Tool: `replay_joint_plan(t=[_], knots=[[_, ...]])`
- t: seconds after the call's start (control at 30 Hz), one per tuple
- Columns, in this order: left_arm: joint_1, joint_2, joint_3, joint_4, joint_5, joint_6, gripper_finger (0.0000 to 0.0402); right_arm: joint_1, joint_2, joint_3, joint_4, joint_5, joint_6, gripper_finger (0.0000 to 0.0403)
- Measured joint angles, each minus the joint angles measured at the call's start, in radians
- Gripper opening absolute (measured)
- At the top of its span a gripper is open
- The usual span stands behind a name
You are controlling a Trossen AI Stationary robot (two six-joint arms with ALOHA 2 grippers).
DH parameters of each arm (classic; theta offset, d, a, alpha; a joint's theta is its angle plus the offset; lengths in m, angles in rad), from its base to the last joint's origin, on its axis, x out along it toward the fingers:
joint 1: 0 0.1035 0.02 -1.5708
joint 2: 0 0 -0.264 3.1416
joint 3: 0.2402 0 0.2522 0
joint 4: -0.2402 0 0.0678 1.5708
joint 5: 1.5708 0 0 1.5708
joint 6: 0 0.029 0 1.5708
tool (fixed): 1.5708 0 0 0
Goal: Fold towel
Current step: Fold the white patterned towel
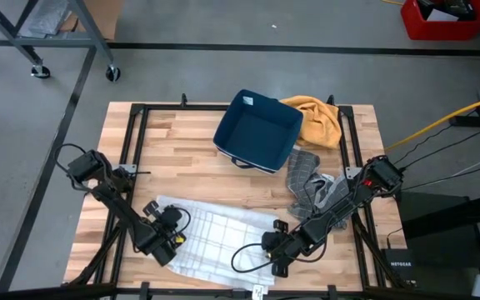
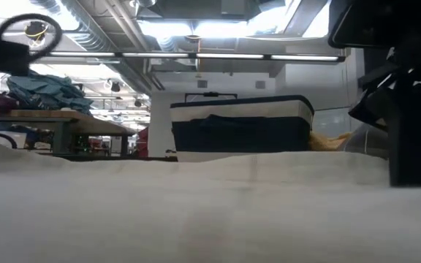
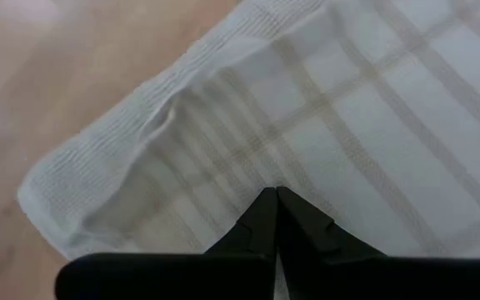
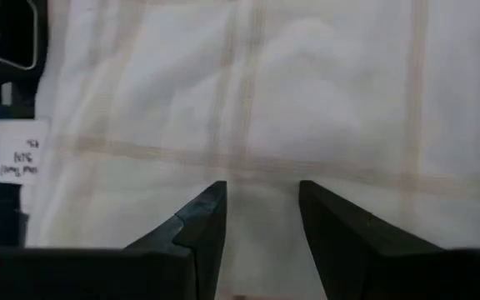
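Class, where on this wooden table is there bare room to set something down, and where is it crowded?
Bare wood lies left of the navy square bin, above the white checked towel. Crowded: the right side, with the yellow cloth and grey cloth, and the front, where both arms work.

A white towel with faint tan check lines lies on the light wooden table, one ribbed corner slightly rumpled. The left claw has its dark fingers pressed together, tips down on the cloth.
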Motion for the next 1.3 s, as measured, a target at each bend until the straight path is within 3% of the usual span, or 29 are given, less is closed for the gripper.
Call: replay_joint_plan(t=[0.2, 0.5, 0.73, 0.83, 1.03, 1.17, 1.3], knots=[[0.091, -0.001, -0.047, 0.019, -0.082, 0.109, 0.0001, 0.000, 0.000, 0.000, 0.000, 0.092, -0.003, 0.0156], [0.251, 0.003, -0.050, -0.145, -0.248, 0.308, 0.0002, -0.007, 0.000, -0.001, 0.034, 0.147, -0.090, 0.0156], [0.368, 0.001, -0.050, -0.218, -0.444, 0.265, 0.0002, -0.050, 0.000, -0.001, 0.087, 0.157, -0.105, 0.0156], [0.378, -0.021, -0.030, -0.221, -0.471, 0.207, 0.0001, -0.074, -0.001, -0.001, 0.107, 0.145, -0.105, 0.0156], [0.287, -0.118, 0.065, -0.164, -0.380, 0.401, 0.0001, -0.126, -0.003, 0.051, 0.097, 0.029, -0.225, 0.0156], [0.217, -0.175, 0.091, -0.028, -0.200, 0.550, 0.0001, -0.152, -0.003, 0.105, 0.027, 0.009, -0.356, 0.0156], [0.147, -0.181, 0.090, 0.089, -0.031, 0.554, 0.0001, -0.170, -0.005, 0.139, -0.147, 0.063, -0.417, 0.0156]])
